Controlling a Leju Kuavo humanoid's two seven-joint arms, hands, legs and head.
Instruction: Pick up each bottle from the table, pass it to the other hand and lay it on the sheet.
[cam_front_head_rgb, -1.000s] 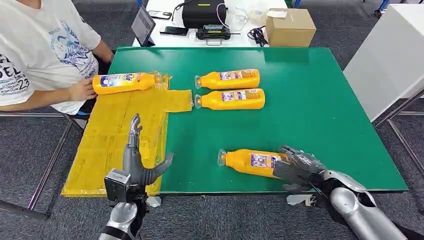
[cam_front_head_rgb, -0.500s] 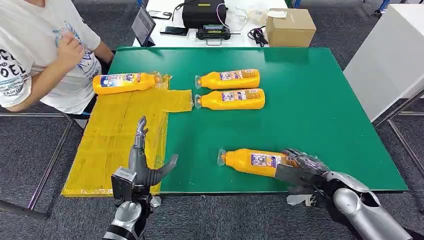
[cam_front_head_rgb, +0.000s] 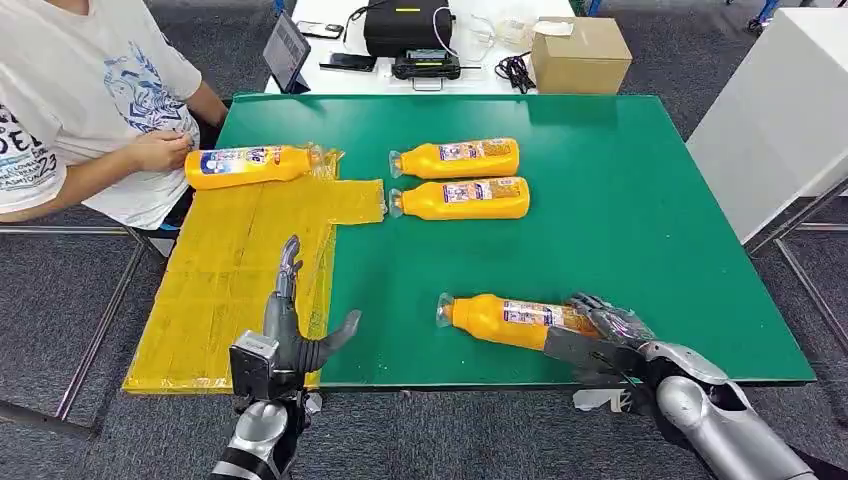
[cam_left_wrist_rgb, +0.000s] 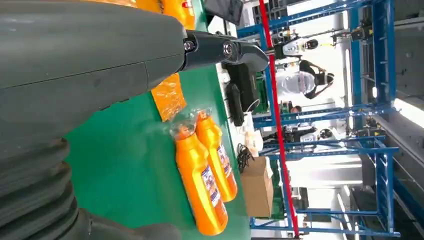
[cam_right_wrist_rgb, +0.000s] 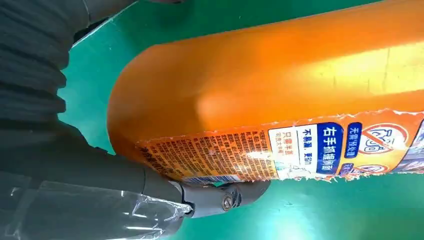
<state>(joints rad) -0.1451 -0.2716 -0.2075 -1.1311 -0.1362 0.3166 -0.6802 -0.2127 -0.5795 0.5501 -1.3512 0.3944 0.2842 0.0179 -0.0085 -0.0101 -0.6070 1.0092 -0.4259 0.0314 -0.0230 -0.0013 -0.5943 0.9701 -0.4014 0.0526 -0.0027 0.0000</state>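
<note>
Over on your left, the left robot hand (cam_front_head_rgb: 290, 335) hovers at the yellow sheet (cam_front_head_rgb: 240, 280)'s near edge, fingers spread, holding nothing. One bottle (cam_front_head_rgb: 245, 165) lies on the sheet's far end. Mid-desk (cam_front_head_rgb: 620, 200), two bottles (cam_front_head_rgb: 460, 178) lie side by side. On your right, the right robot hand (cam_front_head_rgb: 600, 335) wraps the near bottle (cam_front_head_rgb: 505, 320)'s base.

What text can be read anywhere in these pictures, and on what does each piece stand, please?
"右手抓握侧面": white on blue, label of the orange plastic bottle gripped by the right hand.
"23": the seated person's white T-shirt; its other lettering is cut off.
Fine print on that label and the other orange bottles' labels: too small to read.
</note>
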